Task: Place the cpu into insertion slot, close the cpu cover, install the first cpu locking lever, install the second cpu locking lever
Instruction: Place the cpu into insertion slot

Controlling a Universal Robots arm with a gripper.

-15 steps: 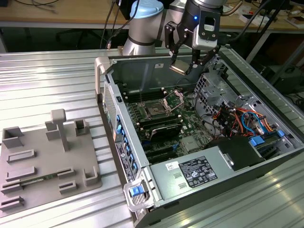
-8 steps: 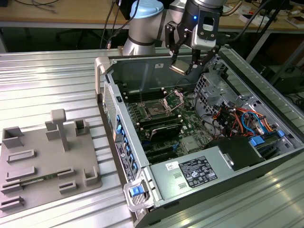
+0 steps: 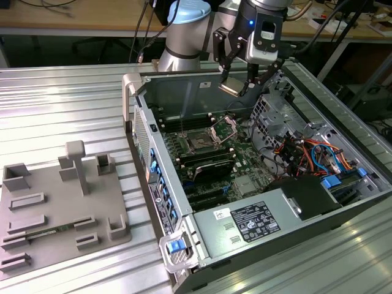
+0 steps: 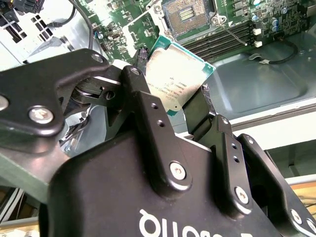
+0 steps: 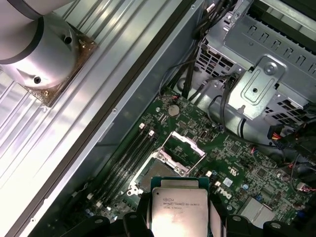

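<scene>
Your hand (image 3: 237, 84) gripped the cpu (image 4: 174, 79) well above the insertion slot (image 3: 200, 143), whose cpu cover (image 3: 224, 127) stood open; nothing seated, all four steps apparently left.

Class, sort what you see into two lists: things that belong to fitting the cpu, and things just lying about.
Belong: gripper, shut on the cpu; insertion slot, uncovered; cpu cover, raised.
Lying about: grey fixture tray beside the case; power supply box; blue and orange cables.

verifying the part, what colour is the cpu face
Silver cpu, green-edged; clearest in second wrist view.
</scene>
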